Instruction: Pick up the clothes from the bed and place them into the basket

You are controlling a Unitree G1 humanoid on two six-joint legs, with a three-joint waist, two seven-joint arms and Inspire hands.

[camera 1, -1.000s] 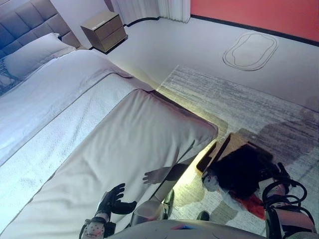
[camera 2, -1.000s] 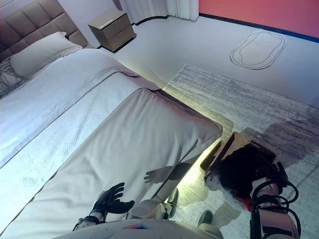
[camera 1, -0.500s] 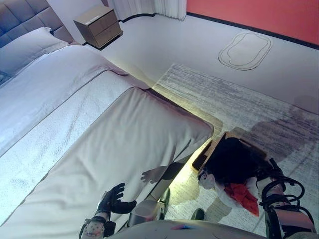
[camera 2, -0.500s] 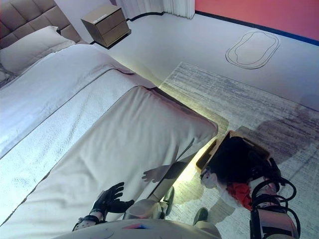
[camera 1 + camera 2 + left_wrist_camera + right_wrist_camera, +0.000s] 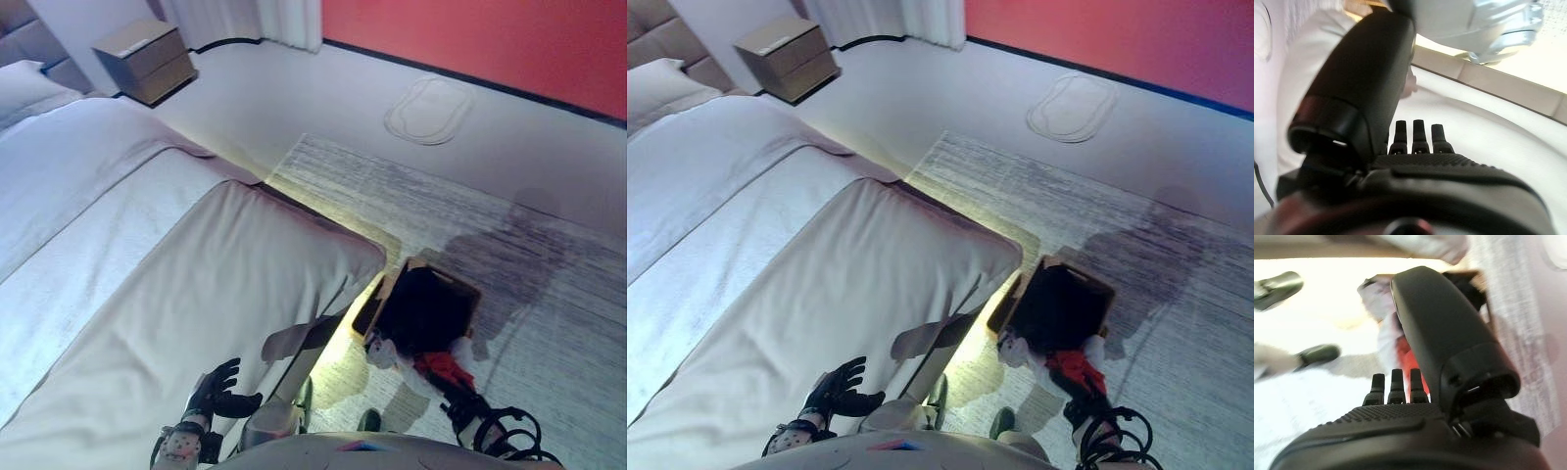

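Bed (image 5: pixel 147 264) bare of loose clothes as far as visible, only cover and pillow (image 5: pixel 661 83) near the headboard. Basket (image 5: pixel 460 290) on the rug (image 5: pixel 549 323) just beside the bed's foot corner, filled with a dark garment (image 5: pixel 423 311); red cloth (image 5: pixel 441 367) and a pale piece (image 5: pixel 384 352) hanging over its near rim, partly out onto the rug. Right hand (image 5: pixel 1089 406) low, just beside the red cloth, fingers straight in the wrist view, gripping nothing, released. Left hand (image 5: pixel 220 390) over the bed's near edge, fingers spread and relaxed, empty, idle. Nightstand (image 5: pixel 147 61) far off by the wall. Judged nearly done: clothes off the bed and at the basket; left, probably only tucking the overhanging pieces fully inside.
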